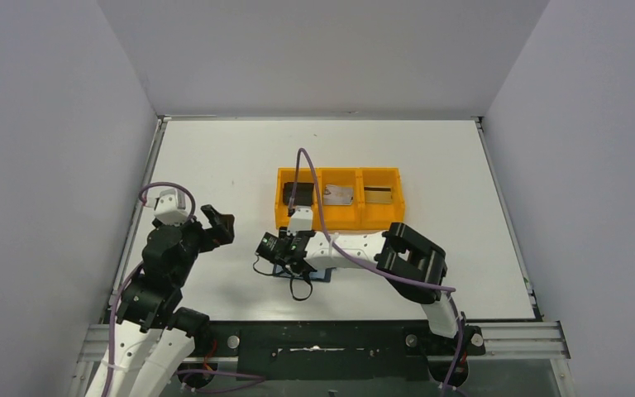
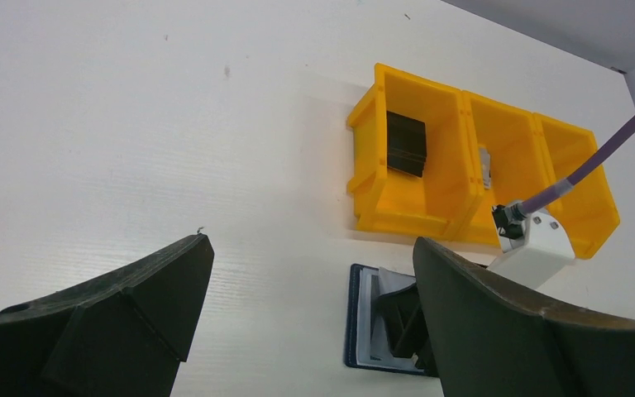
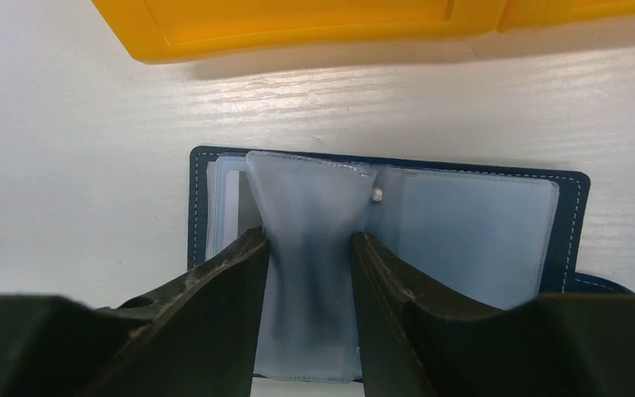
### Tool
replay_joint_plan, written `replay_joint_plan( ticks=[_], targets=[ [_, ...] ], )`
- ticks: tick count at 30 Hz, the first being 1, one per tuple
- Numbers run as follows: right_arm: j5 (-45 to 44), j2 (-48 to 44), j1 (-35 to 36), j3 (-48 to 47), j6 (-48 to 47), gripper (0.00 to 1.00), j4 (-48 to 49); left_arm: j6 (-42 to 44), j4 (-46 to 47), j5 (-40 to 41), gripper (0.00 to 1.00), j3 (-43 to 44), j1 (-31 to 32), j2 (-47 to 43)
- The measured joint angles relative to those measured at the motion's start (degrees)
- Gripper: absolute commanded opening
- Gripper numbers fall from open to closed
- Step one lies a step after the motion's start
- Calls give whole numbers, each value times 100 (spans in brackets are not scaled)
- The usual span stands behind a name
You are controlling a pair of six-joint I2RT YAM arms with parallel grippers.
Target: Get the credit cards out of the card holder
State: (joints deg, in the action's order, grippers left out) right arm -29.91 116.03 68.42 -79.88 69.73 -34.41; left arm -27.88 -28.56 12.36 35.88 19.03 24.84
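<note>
Since the right tool (image 3: 307,248) is clenched on a clear sleeve (image 3: 306,194) of the open card holder (image 3: 471,223), toward the near edge of the counter (image 1: 215,157), I'd lift gently and check for leftovers. Left tool (image 2: 312,244) hangs released. Beyond, credit cards (image 1: 339,195) lie in the orange tray (image 1: 339,222).

This looks like a robotics lab test cell: a white surface (image 1: 215,157) enclosed by plain grey walls (image 1: 322,50), with two robot arms (image 1: 161,256) bolted to a metal rail (image 1: 513,335) at its near edge.
</note>
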Motion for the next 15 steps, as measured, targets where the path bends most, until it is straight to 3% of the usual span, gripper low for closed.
replay_joint_plan(
  ticks=[3, 10, 15],
  targets=[
    [-87, -31, 11, 101, -24, 22, 116, 0, 2, -42, 94, -11, 0, 50],
    [-116, -358, 24, 708, -273, 19, 756, 9, 7, -221, 94, -28, 0, 221],
    [369, -999, -17, 1766, -566, 19, 1930, 59, 42, -612, 93, -55, 0, 455]
  ],
)
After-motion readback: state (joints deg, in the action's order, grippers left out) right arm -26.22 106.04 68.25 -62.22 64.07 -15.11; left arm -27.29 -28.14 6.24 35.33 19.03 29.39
